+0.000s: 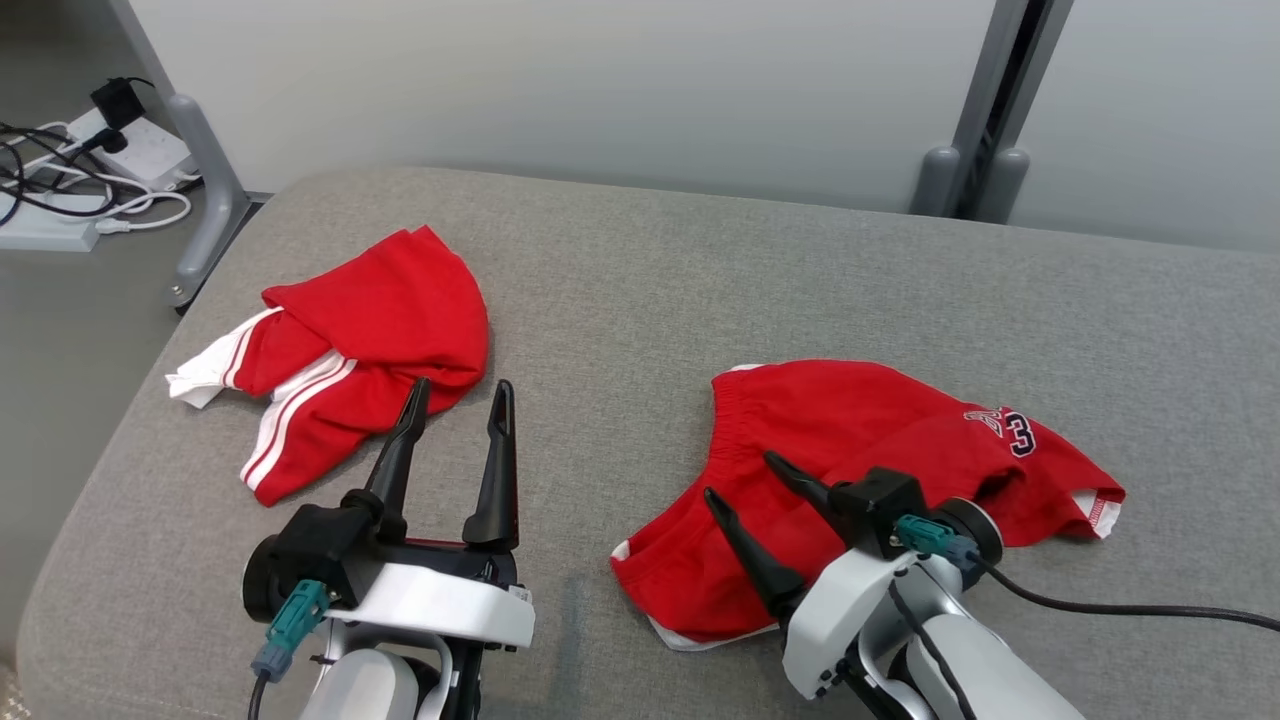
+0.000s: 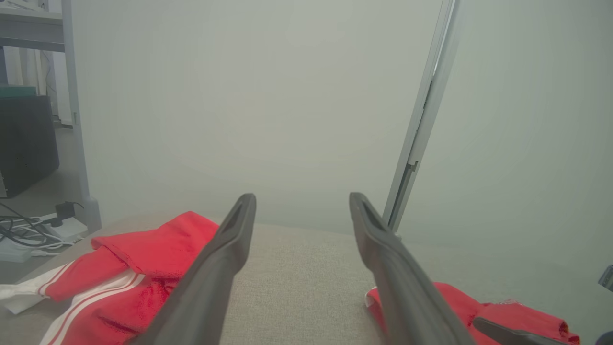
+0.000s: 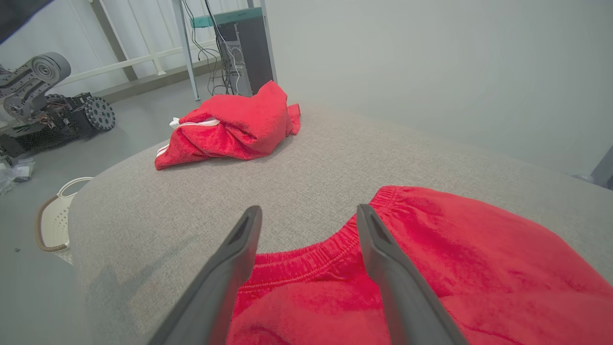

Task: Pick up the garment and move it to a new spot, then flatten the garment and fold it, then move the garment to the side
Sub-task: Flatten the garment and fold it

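Here, left tool point(image 1: 462, 388), right tool point(image 1: 742, 477) wide; rumpled red shorts point(image 1: 880, 420) on grey weave point(image 1: 700, 280)

We seem to be in a robotics lab: pale partition panels point(image 1: 600, 90) on metal posts point(image 1: 985, 100), a power strip point(image 1: 140, 150) with tangled cables point(image 1: 60, 190) on the bare floor point(image 1: 60, 320), a computer tower point(image 3: 244, 57), and a wheeled machine point(image 3: 52, 110) standing on that floor.

The head camera looks down from the near edge over the grey fabric table top. Both wrist cameras sit low above it, facing far. All three views share the red elastic-waisted shorts point(image 1: 850, 430) at right.
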